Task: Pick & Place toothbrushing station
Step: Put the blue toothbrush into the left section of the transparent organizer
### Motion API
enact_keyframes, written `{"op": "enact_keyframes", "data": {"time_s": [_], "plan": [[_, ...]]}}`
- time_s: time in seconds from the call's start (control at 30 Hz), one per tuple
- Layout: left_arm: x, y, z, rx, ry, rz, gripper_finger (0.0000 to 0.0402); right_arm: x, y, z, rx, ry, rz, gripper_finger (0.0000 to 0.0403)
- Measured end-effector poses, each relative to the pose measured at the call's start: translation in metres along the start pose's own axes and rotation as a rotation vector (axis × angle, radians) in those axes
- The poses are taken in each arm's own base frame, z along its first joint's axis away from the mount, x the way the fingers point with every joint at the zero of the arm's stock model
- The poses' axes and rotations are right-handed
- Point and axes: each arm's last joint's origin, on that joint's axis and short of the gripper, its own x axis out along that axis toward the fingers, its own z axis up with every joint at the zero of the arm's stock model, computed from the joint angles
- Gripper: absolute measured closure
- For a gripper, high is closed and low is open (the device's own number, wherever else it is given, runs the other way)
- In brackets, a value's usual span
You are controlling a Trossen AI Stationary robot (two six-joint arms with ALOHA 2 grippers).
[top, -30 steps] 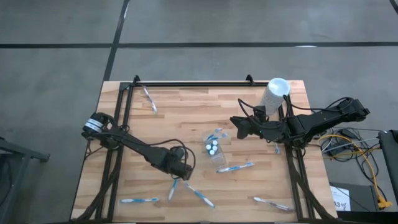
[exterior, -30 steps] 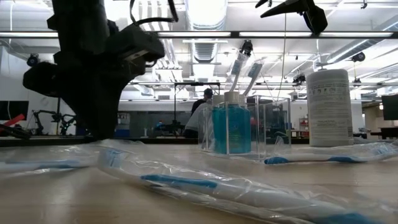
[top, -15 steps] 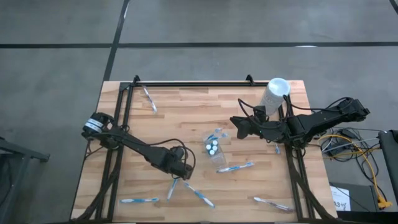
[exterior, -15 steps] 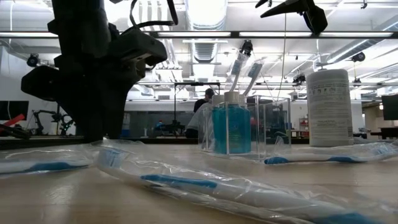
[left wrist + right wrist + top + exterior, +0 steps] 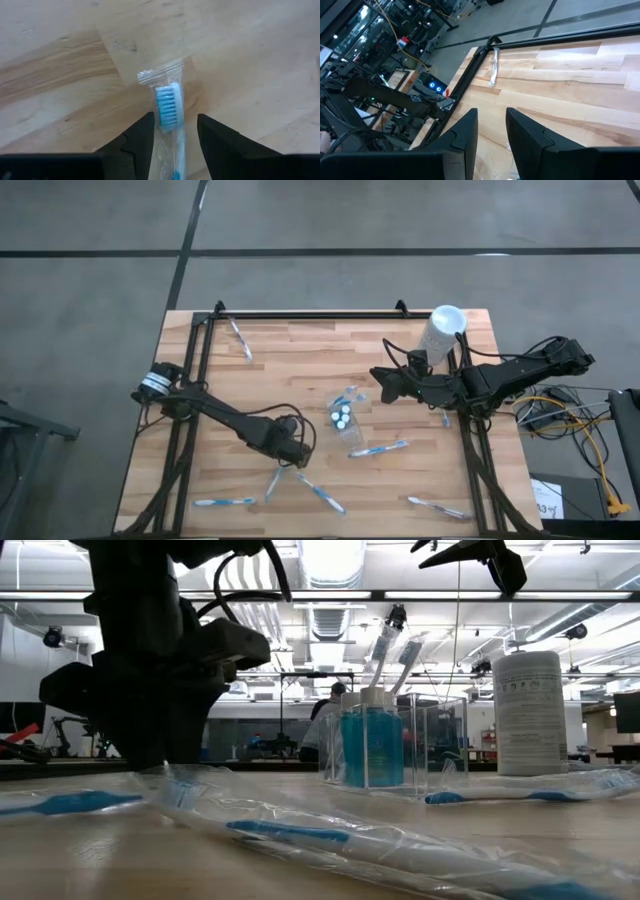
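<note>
Several thin blue-and-white toothbrushes in clear wrappers lie flat on the wooden table (image 5: 300, 370). A clear plastic container (image 5: 352, 420) at mid-table holds blue white-capped tubes (image 5: 371, 745) and two upright toothbrushes (image 5: 392, 652). My left gripper (image 5: 292, 457) points down, open, over one wrapped toothbrush (image 5: 168, 107). Its fingers (image 5: 142, 137) stand on either side of the brush head, which lies on the table. I cannot tell whether they touch the wrapper. My right gripper (image 5: 380, 383) hangs open and empty, high above the table right of the container.
A tall white cylinder (image 5: 441, 330) stands at the far right corner. Other wrapped toothbrushes lie at the far left (image 5: 238, 338), near left (image 5: 222, 502), near middle (image 5: 320, 492), beside the container (image 5: 378, 448) and near right (image 5: 438, 506). A black frame (image 5: 300, 314) borders the table.
My left gripper has sunk a little toward the wrapped toothbrush beneath it. The right arm has kept still.
</note>
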Motion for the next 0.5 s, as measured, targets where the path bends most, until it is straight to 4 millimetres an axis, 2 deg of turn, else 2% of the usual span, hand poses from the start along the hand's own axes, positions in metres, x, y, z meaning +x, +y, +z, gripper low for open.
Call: {"op": "enact_keyframes", "data": {"time_s": [0.23,0.5], "plan": [[0.0001,-0.0001,0.0005,0.002,0.0,-0.001,0.0267,0.0,0.0,0.0001,0.001,0.0,0.0,0.0305],[0.0001,-0.0001,0.0005,0.006,0.0,-0.001,0.0351,0.0,0.0,0.0001,0.0,0.0,0.0,0.0305]]}}
